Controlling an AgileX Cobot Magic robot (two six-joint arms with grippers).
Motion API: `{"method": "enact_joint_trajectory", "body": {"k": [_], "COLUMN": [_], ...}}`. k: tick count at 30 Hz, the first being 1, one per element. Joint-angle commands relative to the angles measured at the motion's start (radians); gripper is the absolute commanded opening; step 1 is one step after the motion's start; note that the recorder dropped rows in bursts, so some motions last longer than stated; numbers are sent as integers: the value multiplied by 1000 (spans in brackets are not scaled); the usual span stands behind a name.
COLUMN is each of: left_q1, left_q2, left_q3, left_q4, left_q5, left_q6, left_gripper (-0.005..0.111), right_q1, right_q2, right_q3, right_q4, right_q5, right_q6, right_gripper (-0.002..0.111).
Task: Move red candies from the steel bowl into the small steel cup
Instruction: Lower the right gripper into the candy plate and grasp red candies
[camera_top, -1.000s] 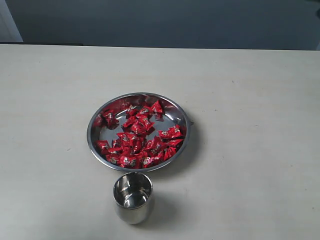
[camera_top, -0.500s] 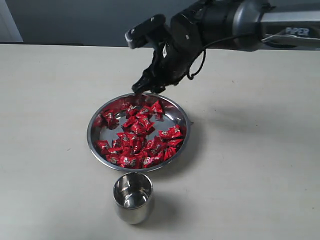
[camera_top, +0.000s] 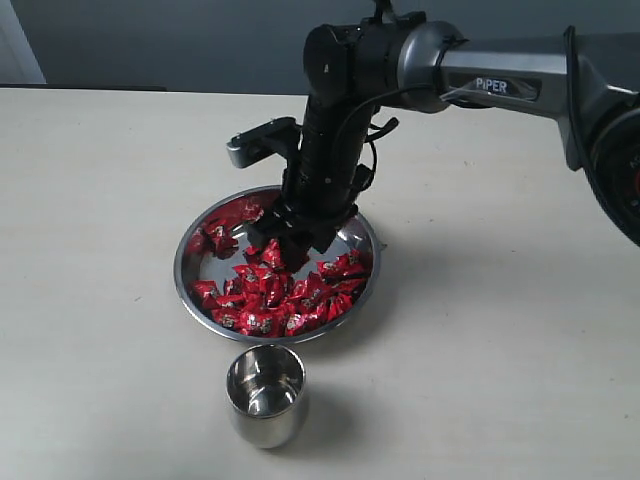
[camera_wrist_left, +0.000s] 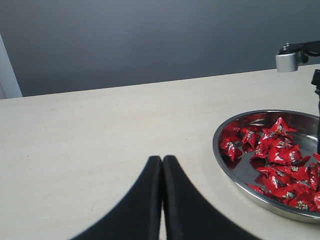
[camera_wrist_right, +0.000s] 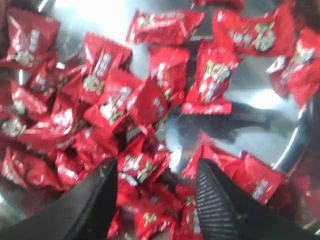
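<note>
With the right gripper (camera_top: 290, 250) low over the middle of the bowl (camera_top: 180, 272), jaws part open and nothing held yet, the tips sit among the candies (camera_top: 275, 292). In the right wrist view the gripper (camera_wrist_right: 157, 172) straddles a tight overlapping clump of candies (camera_wrist_right: 150, 100) on the bowl's bare steel (camera_wrist_right: 185, 135). The main risk is closing on two or three at once, or on a wrapper edge only. The foil looks slick and crinkled, so a corner pinch would likely slip out on the lift. If the tips go too deep, they could scrape the bowl, slide it on the table (camera_top: 500, 300), or flick candies over its shallow rim. The cup (camera_top: 265, 395) stands just beside the bowl's near rim, upright, apparently empty. Its mouth is narrow, so an off-centre release would likely bounce a candy out, and a low approach could knock the cup over. The left gripper (camera_wrist_left: 161, 167) hangs off to one side of the bowl (camera_wrist_left: 218, 150), fingers pressed together, holding nothing, so nothing steadies bowl or cup.
</note>
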Motion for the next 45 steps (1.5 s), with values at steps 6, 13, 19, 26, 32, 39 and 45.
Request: {"method": "enact_joint_trajectory", "body": {"k": [6,13,19,26,32,39,45], "left_q1": [-1,-1,-1,-1,-1,-1,-1], "left_q2": [-4,-4,-4,-4,-4,-4,-4], "left_q3": [4,4,4,4,4,4,4], "left_q4": [-5,-5,-5,-5,-5,-5,-5], "left_q5": [-3,-3,-3,-3,-3,-3,-3], "left_q6": [0,0,0,0,0,0,0], "left_gripper": [0,0,0,0,0,0,0], "right_q1": [0,0,0,0,0,0,0], "right_q2": [1,37,37,37,37,37,20], "right_q3": [-38,-38,-36,-36,-34,22,23], "right_q4": [44,42,36,2,-2,-2,-2], "right_q5": [77,77,77,77,77,77,77], "right_q6": [-53,-67,-67,-36,-36,-36,-43], "right_gripper": [47,47,47,47,47,47,8]}}
